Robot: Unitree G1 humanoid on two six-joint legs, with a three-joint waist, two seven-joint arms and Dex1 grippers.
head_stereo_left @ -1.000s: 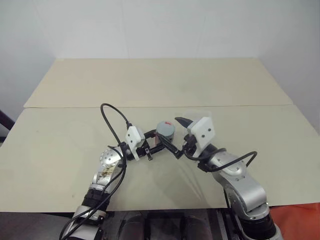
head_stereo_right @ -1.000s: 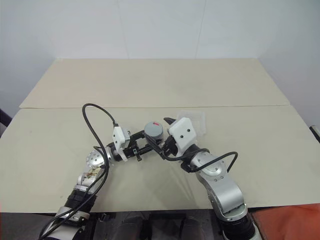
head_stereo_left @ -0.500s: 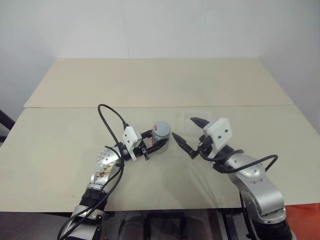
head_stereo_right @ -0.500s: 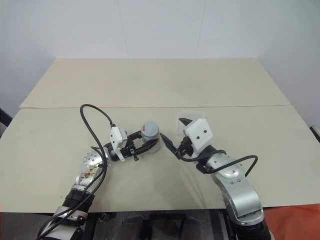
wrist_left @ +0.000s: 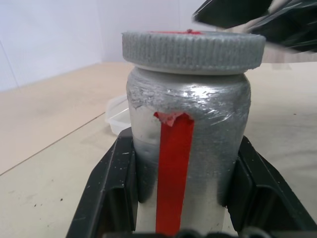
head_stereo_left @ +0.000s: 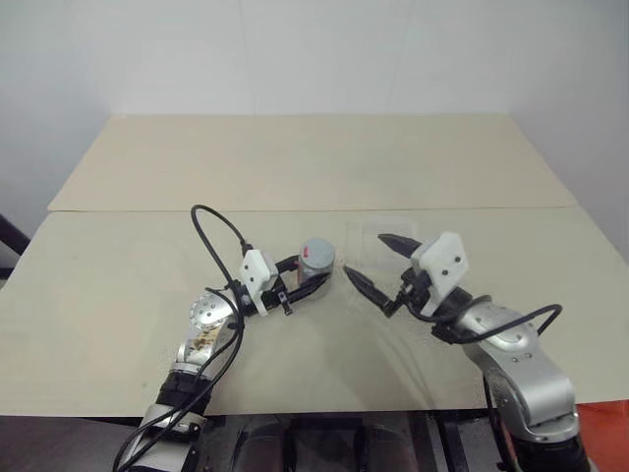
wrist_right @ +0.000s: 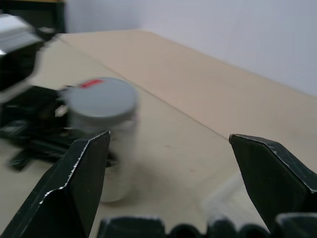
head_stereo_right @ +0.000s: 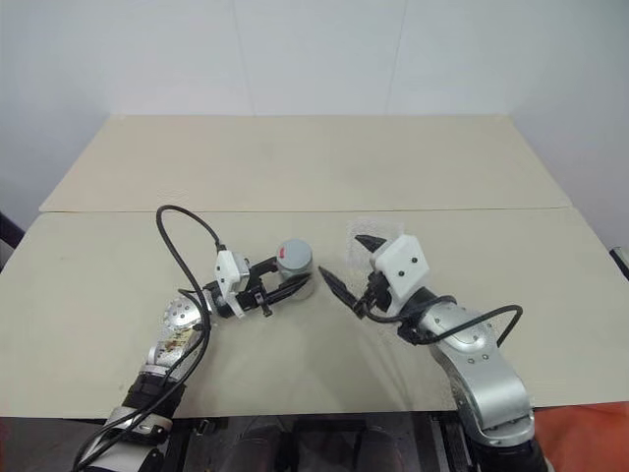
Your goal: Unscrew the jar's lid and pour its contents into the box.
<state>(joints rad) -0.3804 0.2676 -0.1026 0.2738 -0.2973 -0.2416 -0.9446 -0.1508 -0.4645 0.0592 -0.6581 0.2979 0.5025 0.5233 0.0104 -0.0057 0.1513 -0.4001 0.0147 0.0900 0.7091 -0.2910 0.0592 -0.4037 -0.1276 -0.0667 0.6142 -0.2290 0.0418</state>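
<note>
Left gripper (head_stereo_left: 313, 278) clamped the jar (wrist_left: 187, 148), lid (wrist_left: 193, 49) on, contents hidden. Right gripper (head_stereo_left: 376, 264) gaped, partly masking the box (head_stereo_left: 366, 239).

walls: plain white wall (head_stereo_left: 295, 54) behind and to the sides | furniture: pale beige table (head_stereo_left: 118, 295) made of two boards, seam (head_stereo_left: 147, 209) running left to right (far board narrower) | floor: orange patch (head_stereo_left: 600, 433) at near right | light: even, soft

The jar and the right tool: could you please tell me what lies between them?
Nothing: in the left eye view, only bare table separates the jar from the open right tool.
</note>
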